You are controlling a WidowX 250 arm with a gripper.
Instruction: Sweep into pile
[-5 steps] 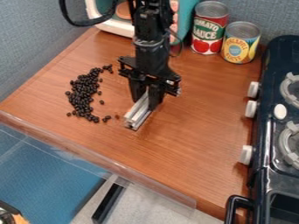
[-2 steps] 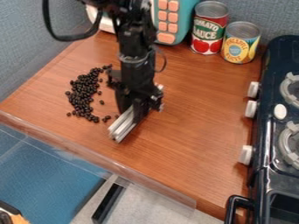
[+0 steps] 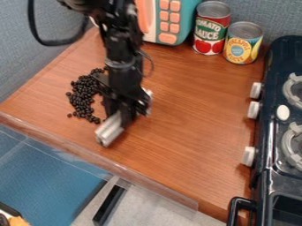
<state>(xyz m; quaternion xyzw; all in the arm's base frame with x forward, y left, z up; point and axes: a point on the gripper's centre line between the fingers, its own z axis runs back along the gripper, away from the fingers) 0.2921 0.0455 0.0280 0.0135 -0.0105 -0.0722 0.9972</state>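
Black beans (image 3: 84,95), arm (image 3: 122,66) slanting down beside them, jaws clamped on a silvery bar (image 3: 110,129)

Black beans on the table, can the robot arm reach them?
Probably yes: the gripper, holding a silver bar, is right beside the black beans, and nothing seems to stand between them.
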